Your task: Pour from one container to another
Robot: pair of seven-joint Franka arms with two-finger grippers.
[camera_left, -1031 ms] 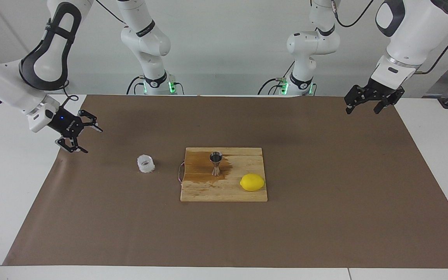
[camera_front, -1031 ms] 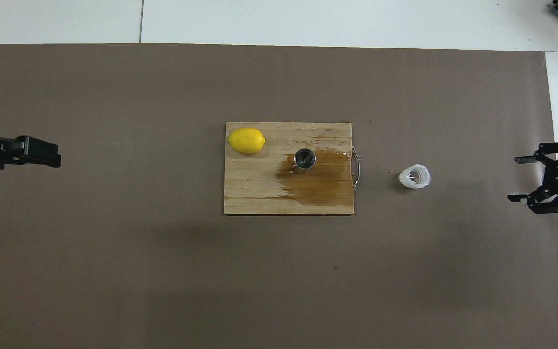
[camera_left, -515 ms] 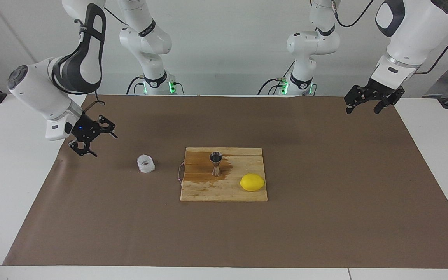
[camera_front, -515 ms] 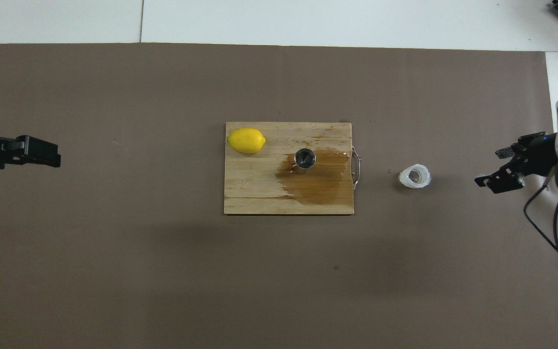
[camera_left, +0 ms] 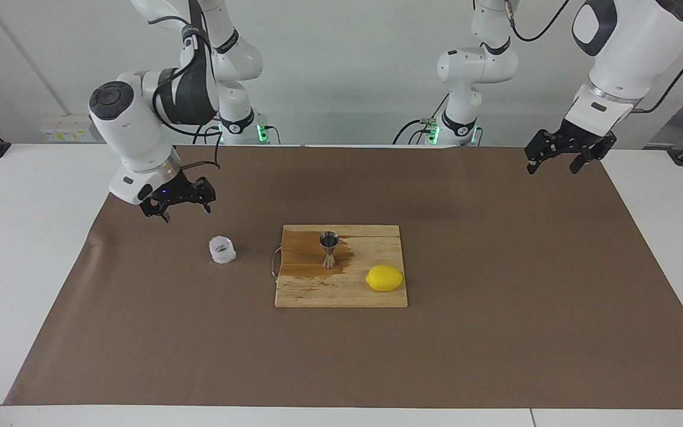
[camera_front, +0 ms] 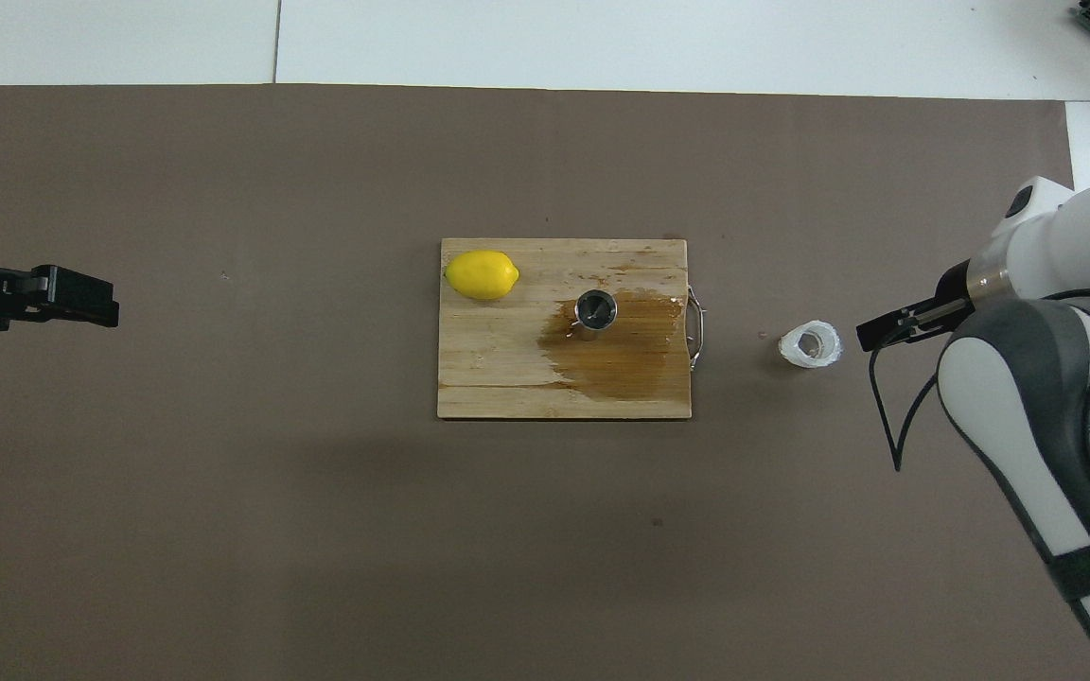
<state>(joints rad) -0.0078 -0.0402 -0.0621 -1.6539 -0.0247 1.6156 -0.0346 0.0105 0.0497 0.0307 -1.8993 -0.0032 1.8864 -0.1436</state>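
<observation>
The right gripper [camera_left: 185, 209] hangs unclenched (holding nothing) near the clear cup [camera_left: 222, 249]; the left gripper [camera_left: 562, 161] waits unclenched over the middle of the table's left side.

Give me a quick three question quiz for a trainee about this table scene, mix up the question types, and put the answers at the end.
1. True or false: the small shiny steel hourglass-shaped jigger stands upright on the wooden cutting board.
2. Which lies nearest the small clear faceted cup? A) the yellow lemon B) the right end effector C) the left end effector
3. Fill in: the wet brown stain spreads over the board's end toward the ____ arm.

Key: 1 true; 2 B; 3 right.
</observation>
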